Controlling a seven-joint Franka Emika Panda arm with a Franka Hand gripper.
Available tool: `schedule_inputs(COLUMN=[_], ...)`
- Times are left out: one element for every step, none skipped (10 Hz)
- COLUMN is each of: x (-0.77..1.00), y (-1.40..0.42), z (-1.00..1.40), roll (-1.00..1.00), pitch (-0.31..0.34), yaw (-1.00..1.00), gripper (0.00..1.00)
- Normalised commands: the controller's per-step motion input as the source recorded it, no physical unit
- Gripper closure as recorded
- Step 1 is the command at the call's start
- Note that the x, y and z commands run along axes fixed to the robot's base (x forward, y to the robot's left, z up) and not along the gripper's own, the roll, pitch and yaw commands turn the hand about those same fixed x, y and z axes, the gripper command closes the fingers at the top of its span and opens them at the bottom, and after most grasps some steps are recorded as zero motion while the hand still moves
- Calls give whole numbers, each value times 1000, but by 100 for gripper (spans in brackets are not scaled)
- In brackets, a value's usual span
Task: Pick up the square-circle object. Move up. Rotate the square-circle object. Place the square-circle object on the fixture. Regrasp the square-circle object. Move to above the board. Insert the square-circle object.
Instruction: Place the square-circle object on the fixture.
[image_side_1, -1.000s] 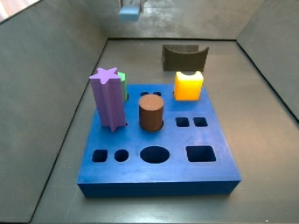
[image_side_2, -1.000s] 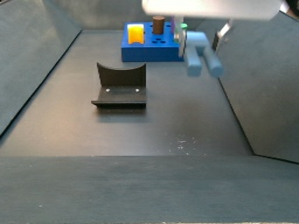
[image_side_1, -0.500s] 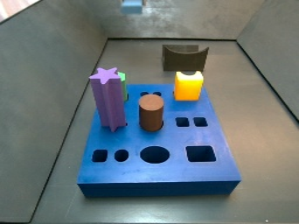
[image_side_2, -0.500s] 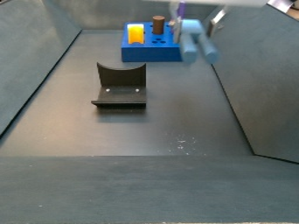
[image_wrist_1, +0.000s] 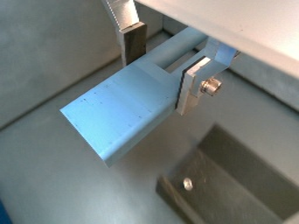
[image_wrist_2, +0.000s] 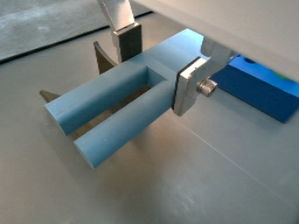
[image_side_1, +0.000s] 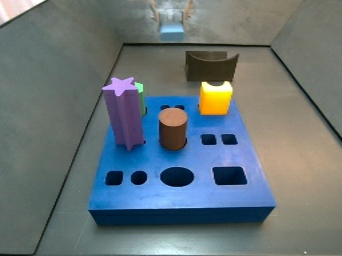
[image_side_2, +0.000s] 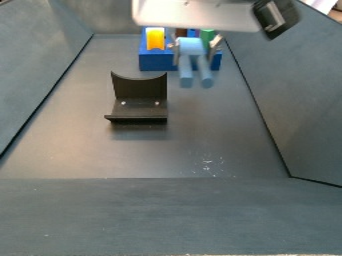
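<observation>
the gripper (image_wrist_2: 158, 59) is clamped on the square-circle object (image_wrist_2: 122, 105), held aloft at about 2 o'clock of the fixture (image_side_2: 136, 98), so pickup looks done, while placing, regrasping and insertion into the board (image_side_1: 181, 180) remain.

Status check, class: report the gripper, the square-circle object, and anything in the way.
Gripper shut on the square-circle object, aloft near the board. Object off the floor, not yet on the fixture. Nothing in the way to the fixture.
</observation>
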Motion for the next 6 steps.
schedule_inputs(x=[1000, 1000, 1000, 1000, 1000, 902], y=[-184, -160, -140, -115, -97, -67], z=[-300, -264, -237, -204, -172, -123], roll=[-10, 20, 49, 85, 110, 132], pitch=[6, 14, 20, 27, 32, 43], yaw=[38, 38, 40, 44, 45, 43], gripper=[100, 100, 100, 100, 100, 100])
